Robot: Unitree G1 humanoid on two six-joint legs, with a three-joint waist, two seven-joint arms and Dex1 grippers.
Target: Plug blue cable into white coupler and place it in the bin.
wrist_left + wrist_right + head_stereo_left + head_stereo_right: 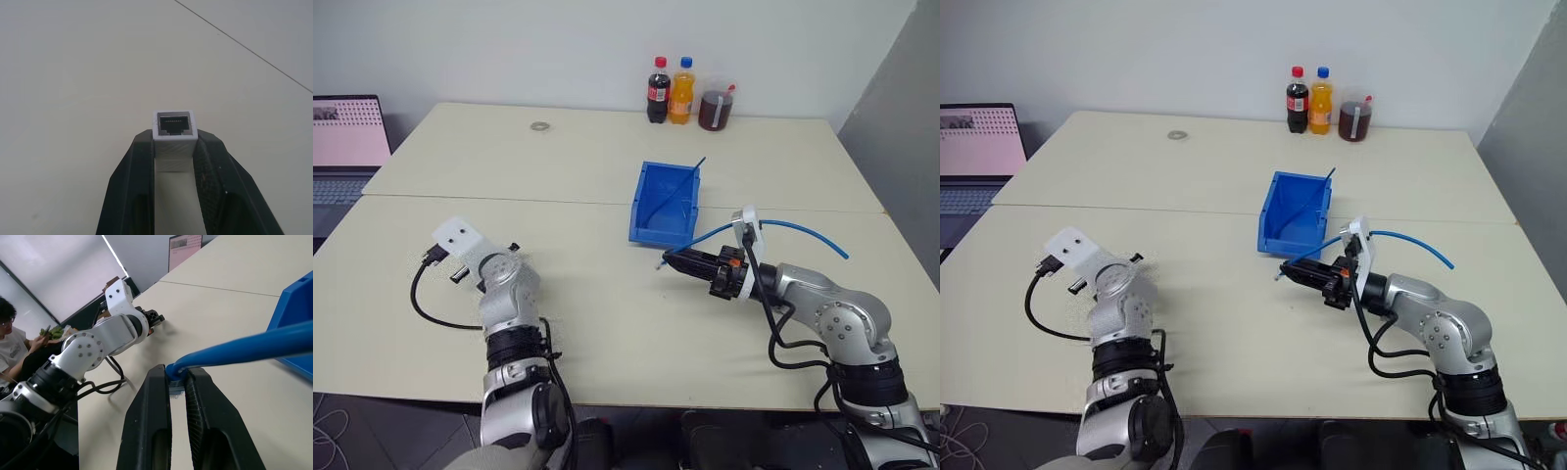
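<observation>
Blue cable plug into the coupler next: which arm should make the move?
Right, probably. The right gripper holds the blue cable near its plug, pointing toward the left side. The left gripper holds the white coupler, socket facing outward, far apart across the table.

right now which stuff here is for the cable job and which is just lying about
For the job:
- white coupler, in the left gripper
- blue cable, in the right gripper
- bin

Lying about:
- two drink bottles and a jug of dark drink
- laptop
- small ring

Silver jointed arms, black looping cables, white wrist housings, black two-finger left pincer point(175, 147).
</observation>
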